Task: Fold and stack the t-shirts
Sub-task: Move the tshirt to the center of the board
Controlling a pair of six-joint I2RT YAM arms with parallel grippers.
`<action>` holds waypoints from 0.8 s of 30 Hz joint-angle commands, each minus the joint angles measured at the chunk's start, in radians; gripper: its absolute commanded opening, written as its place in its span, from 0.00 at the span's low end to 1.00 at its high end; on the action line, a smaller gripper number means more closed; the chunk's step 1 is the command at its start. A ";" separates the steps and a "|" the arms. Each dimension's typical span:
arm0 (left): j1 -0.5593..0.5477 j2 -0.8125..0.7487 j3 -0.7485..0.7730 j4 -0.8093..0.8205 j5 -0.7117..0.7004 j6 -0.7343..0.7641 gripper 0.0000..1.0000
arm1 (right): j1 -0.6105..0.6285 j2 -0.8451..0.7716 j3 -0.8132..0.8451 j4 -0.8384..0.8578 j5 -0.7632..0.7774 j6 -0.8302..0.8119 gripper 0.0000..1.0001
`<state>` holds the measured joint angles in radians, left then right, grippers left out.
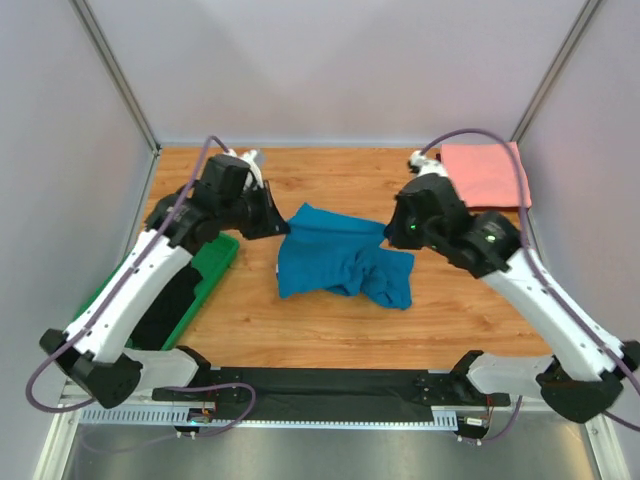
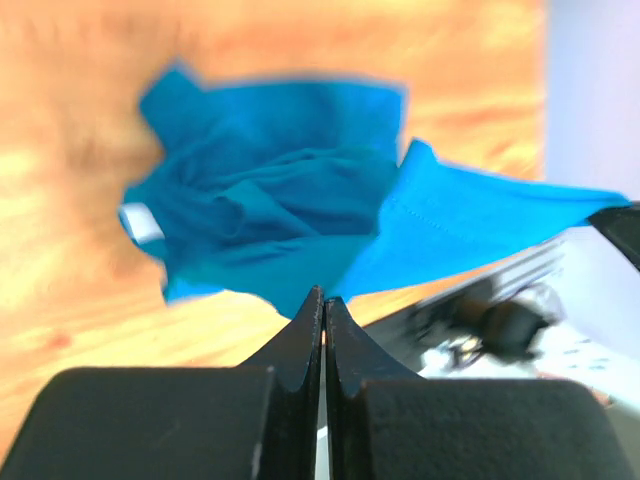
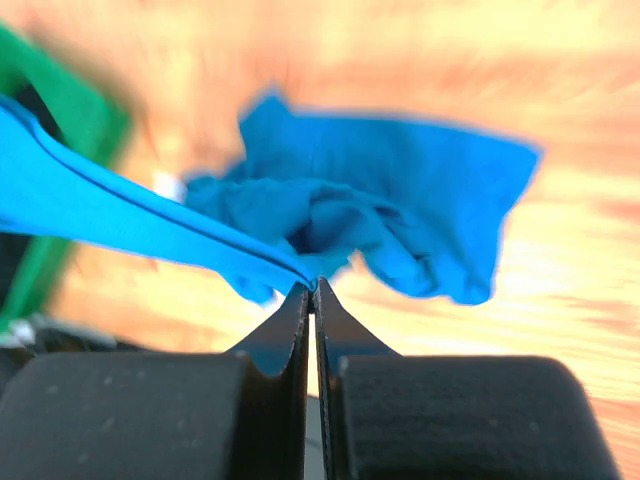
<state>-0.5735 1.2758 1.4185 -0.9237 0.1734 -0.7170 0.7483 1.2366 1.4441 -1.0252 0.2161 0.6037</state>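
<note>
The left fingers [image 2: 306, 328] are pinched shut on one edge of the crumpled teal-blue cloth t-shirt [image 1: 335, 262]. The right fingers [image 3: 294, 322] are pressed together on another edge, which is drawn taut. The shirt hangs bunched above mid-bench, its small white neck label [image 2: 142, 222] showing. A green plastic bin [image 1: 212, 268] sits at the left side of the wooden bench [image 1: 330, 335]; its inside looks dark and I cannot tell what it holds. A folded salmon-pink cloth t-shirt [image 1: 487, 175] lies flat in the far right corner.
</note>
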 commanded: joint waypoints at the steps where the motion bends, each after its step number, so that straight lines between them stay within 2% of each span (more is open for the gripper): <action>1: 0.003 -0.072 0.195 -0.193 -0.161 -0.025 0.00 | -0.009 -0.095 0.148 -0.234 0.271 -0.039 0.00; 4: 0.003 -0.121 0.312 -0.156 -0.172 -0.039 0.00 | -0.010 -0.140 0.261 -0.265 0.318 -0.047 0.00; 10: 0.003 -0.188 0.306 -0.037 -0.103 -0.064 0.00 | -0.010 -0.218 0.326 -0.213 0.286 -0.035 0.00; 15: 0.003 -0.179 0.217 0.014 0.006 -0.062 0.00 | -0.010 -0.239 0.224 -0.152 0.197 -0.025 0.00; 20: 0.003 -0.187 0.053 0.035 0.044 -0.067 0.00 | -0.010 -0.278 0.073 -0.177 0.267 0.024 0.00; 22: 0.003 -0.194 -0.040 0.054 0.055 -0.073 0.08 | -0.010 -0.292 -0.012 -0.214 0.282 0.059 0.00; 24: 0.003 -0.201 -0.107 0.089 0.073 -0.082 0.23 | -0.010 -0.311 -0.062 -0.256 0.310 0.094 0.00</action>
<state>-0.5716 1.0992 1.3708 -0.8867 0.1932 -0.7811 0.7372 0.9581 1.4410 -1.2293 0.4583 0.6285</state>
